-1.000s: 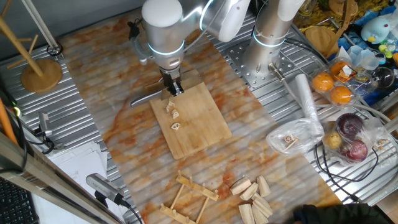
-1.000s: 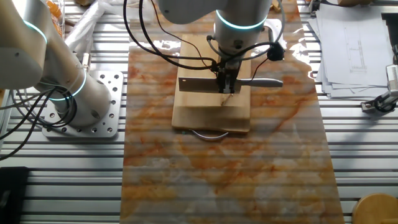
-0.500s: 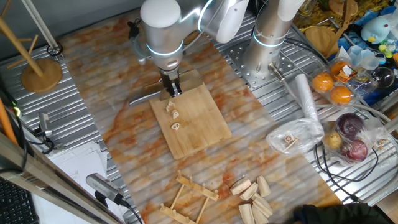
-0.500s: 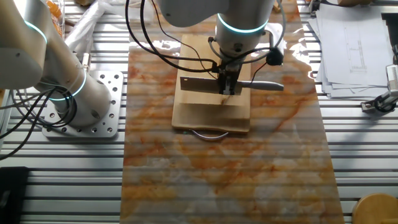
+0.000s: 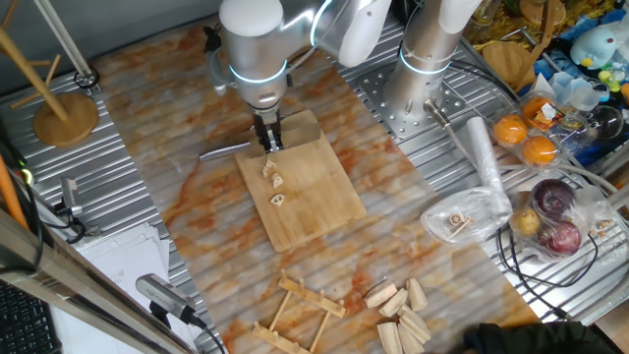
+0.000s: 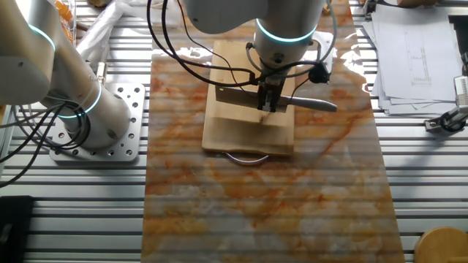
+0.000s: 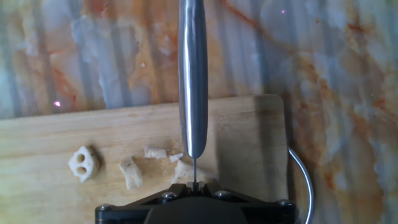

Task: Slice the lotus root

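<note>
My gripper (image 5: pixel 267 142) is shut on a steel knife (image 7: pixel 193 81) and stands over the far end of the wooden cutting board (image 5: pixel 319 197). The handle (image 5: pixel 224 149) sticks out past the board's edge; in the other fixed view the blade (image 6: pixel 235 96) lies over the board (image 6: pixel 241 133) beside the gripper (image 6: pixel 268 104). Lotus root pieces lie in a short row on the board (image 7: pixel 249 143): a round slice with holes (image 7: pixel 84 164), a chunk (image 7: pixel 130 173) and small bits (image 7: pixel 155 152) just ahead of the gripper (image 7: pixel 194 185). The slices (image 5: pixel 277 183) sit right below the fingers.
Pale wooden wedge blocks (image 5: pixel 398 305) and a wooden rack (image 5: pixel 300 313) lie at the near edge. A plastic bag (image 5: pixel 462 216), oranges (image 5: pixel 526 138) and red onions (image 5: pixel 555 218) sit right. A wooden stand (image 5: pixel 61 110) is left. A second arm's base (image 6: pixel 99 120) stands beside the mat.
The gripper with the knife has shifted a little toward the board's far end, and the knife has tilted slightly. The lotus root pieces have not moved.
</note>
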`<state>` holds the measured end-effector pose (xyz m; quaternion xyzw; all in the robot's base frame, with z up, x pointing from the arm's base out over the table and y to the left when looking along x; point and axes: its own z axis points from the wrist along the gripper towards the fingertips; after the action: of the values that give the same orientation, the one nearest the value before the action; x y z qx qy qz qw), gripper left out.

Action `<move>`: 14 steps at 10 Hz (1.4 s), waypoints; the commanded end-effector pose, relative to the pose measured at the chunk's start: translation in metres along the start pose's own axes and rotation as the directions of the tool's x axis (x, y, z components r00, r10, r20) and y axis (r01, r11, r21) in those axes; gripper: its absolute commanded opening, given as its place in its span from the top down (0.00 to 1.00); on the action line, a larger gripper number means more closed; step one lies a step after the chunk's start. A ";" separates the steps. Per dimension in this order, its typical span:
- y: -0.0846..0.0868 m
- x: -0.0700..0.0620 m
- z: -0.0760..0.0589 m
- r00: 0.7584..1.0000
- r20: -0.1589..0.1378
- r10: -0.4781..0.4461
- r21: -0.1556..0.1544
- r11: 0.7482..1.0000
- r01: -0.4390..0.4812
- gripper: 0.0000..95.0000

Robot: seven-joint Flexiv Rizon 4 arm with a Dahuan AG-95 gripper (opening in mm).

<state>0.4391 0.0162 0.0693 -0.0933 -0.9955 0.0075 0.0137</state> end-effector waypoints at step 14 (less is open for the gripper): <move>0.000 0.002 0.041 0.999 0.052 -0.011 -0.002 1.000 0.011 1.00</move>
<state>0.4367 0.0182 0.0516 -0.0865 -0.9962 0.0057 -0.0089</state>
